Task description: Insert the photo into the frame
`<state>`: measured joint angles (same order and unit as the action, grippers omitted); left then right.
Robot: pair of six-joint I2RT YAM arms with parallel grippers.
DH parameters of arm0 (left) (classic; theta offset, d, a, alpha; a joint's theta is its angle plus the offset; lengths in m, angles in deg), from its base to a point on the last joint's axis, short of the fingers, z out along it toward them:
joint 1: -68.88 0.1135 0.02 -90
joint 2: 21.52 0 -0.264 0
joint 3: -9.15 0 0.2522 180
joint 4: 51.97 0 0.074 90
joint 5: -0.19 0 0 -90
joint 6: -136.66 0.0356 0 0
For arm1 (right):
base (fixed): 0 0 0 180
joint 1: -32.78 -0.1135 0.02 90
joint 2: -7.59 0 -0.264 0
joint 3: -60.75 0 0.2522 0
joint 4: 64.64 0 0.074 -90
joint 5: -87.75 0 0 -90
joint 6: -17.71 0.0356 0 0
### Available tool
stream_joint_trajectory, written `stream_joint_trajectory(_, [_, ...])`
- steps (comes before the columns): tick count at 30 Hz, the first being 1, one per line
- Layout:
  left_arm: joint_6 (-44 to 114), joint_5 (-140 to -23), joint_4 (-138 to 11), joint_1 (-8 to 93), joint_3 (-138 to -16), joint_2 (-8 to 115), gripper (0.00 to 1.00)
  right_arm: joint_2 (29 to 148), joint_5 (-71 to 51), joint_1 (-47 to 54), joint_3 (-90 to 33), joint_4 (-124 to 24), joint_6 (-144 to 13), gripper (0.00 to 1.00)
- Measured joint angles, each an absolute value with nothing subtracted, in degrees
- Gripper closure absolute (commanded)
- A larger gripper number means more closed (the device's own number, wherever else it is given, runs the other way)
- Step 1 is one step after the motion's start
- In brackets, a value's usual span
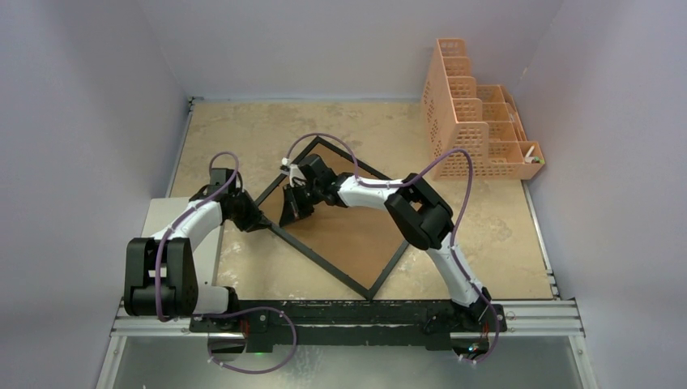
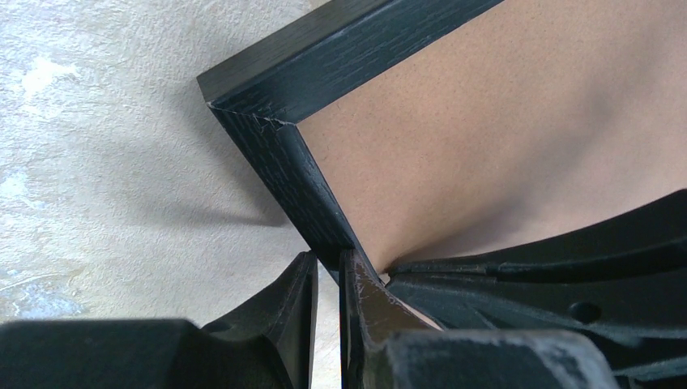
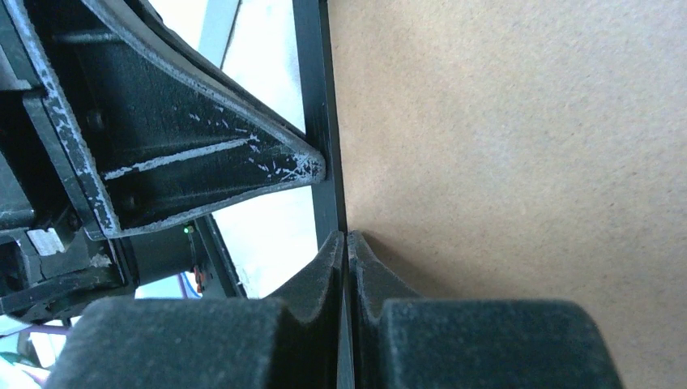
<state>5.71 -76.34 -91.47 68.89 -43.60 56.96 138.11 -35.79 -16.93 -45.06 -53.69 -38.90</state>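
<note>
The frame [image 1: 320, 261] lies cornerwise on the table, its brown board back [image 1: 356, 235] facing up. My left gripper [image 1: 261, 220] is at the frame's left corner. In the left wrist view [image 2: 328, 267] its jaws pinch the black rim [image 2: 283, 162] just below that corner. My right gripper [image 1: 292, 212] is shut at the lower-left rim close by. In the right wrist view [image 3: 347, 243] its pads are shut together at the black rim's inner edge [image 3: 320, 97], and the left gripper's fingertip [image 3: 312, 166] touches the same rim. The photo is not in view.
A peach mesh organizer [image 1: 474, 121] stands at the back right against the wall. A white plate [image 1: 158, 223] lies at the table's left edge under the left arm. A metal rail [image 1: 535, 312] runs along the near edge. Walls close in on three sides.
</note>
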Motion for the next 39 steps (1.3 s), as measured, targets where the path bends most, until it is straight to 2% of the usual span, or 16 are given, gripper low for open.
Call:
stream_joint_trajectory(23, [5.7, -76.3, -91.5, 68.9, -43.6, 57.0, 0.91, 138.2, -39.3, -16.6, -42.5, -61.6, -38.8, 0.93])
stream_joint_trajectory(28, [5.7, -76.1, -91.5, 69.0, -43.6, 57.1, 0.91, 138.2, -40.0, -16.6, -42.3, -62.8, -38.6, 0.99])
stream_joint_trajectory(39, [5.7, -75.9, -91.5, 69.2, -43.6, 57.5, 0.92, 138.6, -40.9, -16.6, -42.3, -63.1, -38.6, 0.98])
